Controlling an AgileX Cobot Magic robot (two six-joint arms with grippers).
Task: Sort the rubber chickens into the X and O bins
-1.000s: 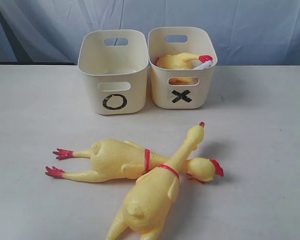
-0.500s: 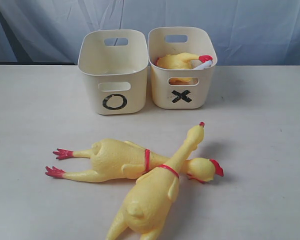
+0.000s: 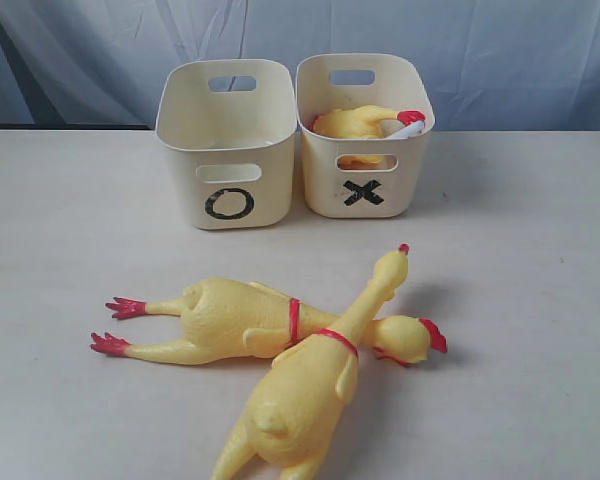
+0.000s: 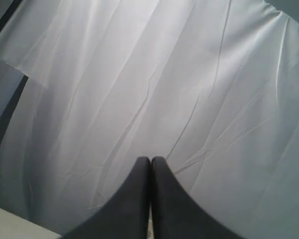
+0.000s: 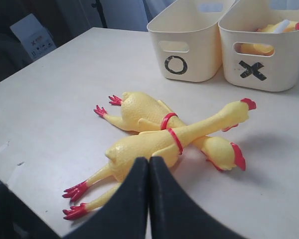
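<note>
Two long yellow rubber chickens lie crossed on the table. One chicken point(image 3: 230, 320) lies flat, red feet to the left, head point(image 3: 415, 338) to the right. The other chicken point(image 3: 310, 385) rests across its neck, beak pointing toward the bins. A shorter chicken point(image 3: 360, 122) with a white tube sits inside the X bin point(image 3: 365, 195). The O bin point(image 3: 230, 200) stands beside it on the left. My right gripper point(image 5: 149, 160) is shut and empty, held high, well away from the chickens. My left gripper point(image 4: 150, 159) is shut, facing only white cloth. Neither gripper shows in the exterior view.
A white cloth backdrop point(image 3: 480, 50) hangs behind the table. The pale tabletop point(image 3: 520, 300) stretches bare around the chickens. In the right wrist view a dark area with a white box point(image 5: 32, 32) lies beyond the table's edge.
</note>
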